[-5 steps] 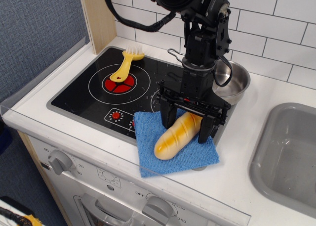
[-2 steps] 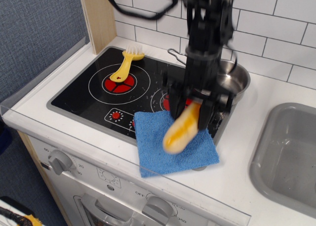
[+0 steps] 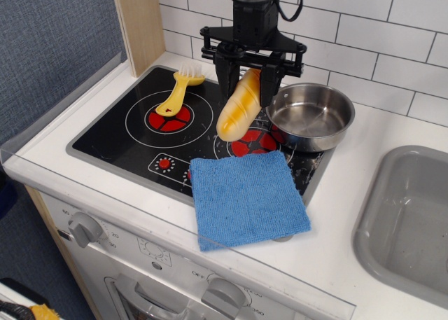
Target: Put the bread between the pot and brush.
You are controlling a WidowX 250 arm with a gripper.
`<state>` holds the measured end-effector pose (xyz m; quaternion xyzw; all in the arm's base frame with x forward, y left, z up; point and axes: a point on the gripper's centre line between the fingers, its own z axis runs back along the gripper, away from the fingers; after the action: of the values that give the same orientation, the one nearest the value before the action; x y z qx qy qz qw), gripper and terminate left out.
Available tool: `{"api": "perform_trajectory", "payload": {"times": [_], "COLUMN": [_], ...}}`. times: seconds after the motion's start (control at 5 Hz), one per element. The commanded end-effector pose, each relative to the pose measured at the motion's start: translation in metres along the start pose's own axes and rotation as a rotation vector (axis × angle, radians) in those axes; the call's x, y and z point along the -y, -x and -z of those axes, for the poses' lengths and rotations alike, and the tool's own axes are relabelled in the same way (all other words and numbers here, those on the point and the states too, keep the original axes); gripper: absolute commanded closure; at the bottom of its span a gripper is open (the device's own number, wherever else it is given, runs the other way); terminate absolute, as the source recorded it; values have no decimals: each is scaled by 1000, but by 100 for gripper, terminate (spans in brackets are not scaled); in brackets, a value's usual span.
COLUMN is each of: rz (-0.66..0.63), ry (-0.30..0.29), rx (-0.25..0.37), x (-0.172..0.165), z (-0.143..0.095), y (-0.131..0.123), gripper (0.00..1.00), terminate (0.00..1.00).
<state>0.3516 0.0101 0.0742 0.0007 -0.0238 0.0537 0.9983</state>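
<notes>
At upper centre, the end effector (image 3: 248,89) is clamped on the tilted bread (image 3: 239,106), between brush (image 3: 178,90) and pot (image 3: 311,115).

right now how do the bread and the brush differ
The bread hangs tilted above the stove in the gripper; the brush lies flat on the left burner, untouched. The bread is a fat, glossy golden loaf with rounded ends; the brush is thin, with white bristles at the far end and a red mark on its handle. Both are yellowish toys, left of the pot.
</notes>
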Motion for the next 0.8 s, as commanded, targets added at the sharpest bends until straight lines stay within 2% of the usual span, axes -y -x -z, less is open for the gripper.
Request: {"api": "perform_trajectory", "payload": {"times": [0.0, 0.4, 0.6], "rz": [-16, -30, -29], "ry": [-40, -79, -65], "rx": [35, 37, 29], "x": [-36, -55, -56], "z": [13, 23, 27], "y": [-35, -52, -53], "gripper": [100, 100, 100], "terminate": [0, 0, 0]}}
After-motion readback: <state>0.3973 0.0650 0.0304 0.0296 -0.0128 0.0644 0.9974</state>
